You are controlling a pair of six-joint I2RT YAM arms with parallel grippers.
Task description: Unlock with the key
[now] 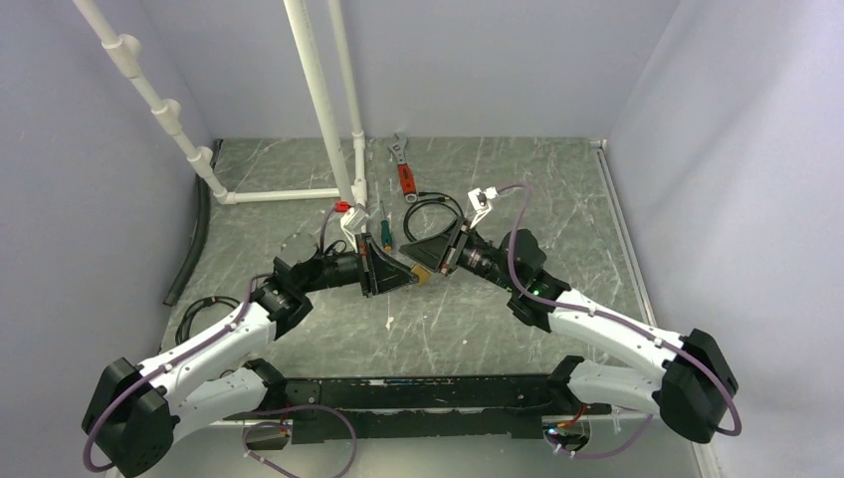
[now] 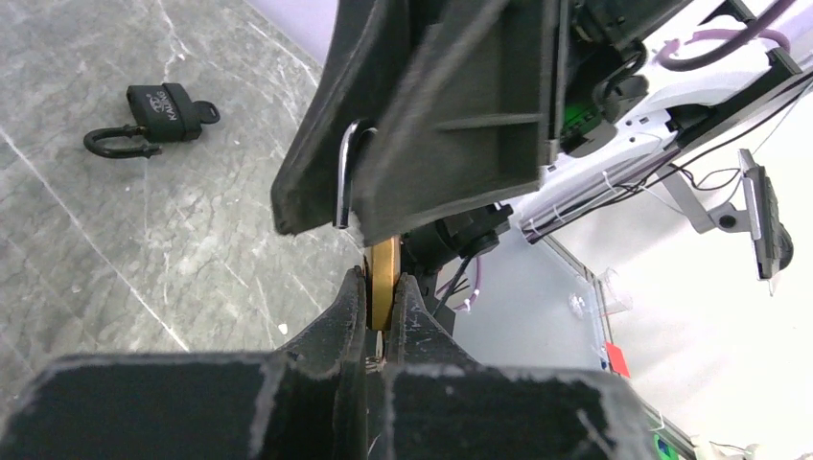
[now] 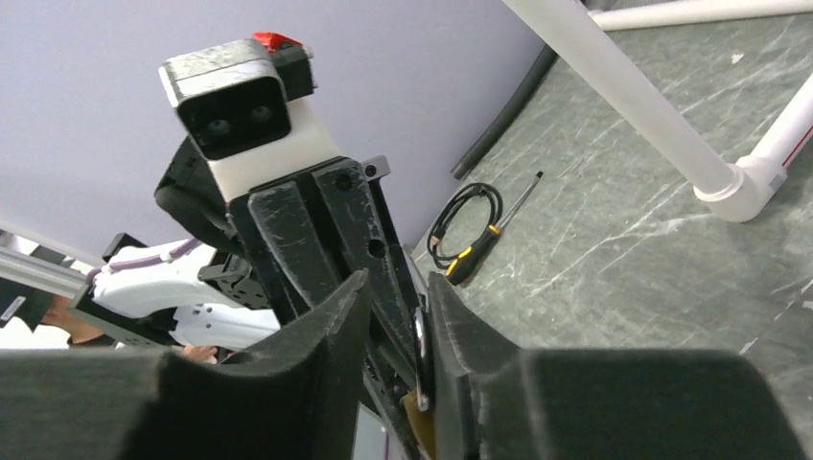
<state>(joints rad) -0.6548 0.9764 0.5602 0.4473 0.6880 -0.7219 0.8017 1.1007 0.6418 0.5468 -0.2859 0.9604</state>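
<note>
Arms pointed tip to tip; left gripper (image 2: 383,287) clamped a brass padlock (image 2: 384,268), right gripper (image 3: 398,287) sat narrow round its shackle (image 2: 342,182) (grip unclear)

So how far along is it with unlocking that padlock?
Done: the brass padlock is off the table, clamped in the left jaws. In hand: the right jaws have a thin metal piece between them at the lock; it is the shackle. Left: the wrist views show the lock open, so only releasing it likely remains.
</note>
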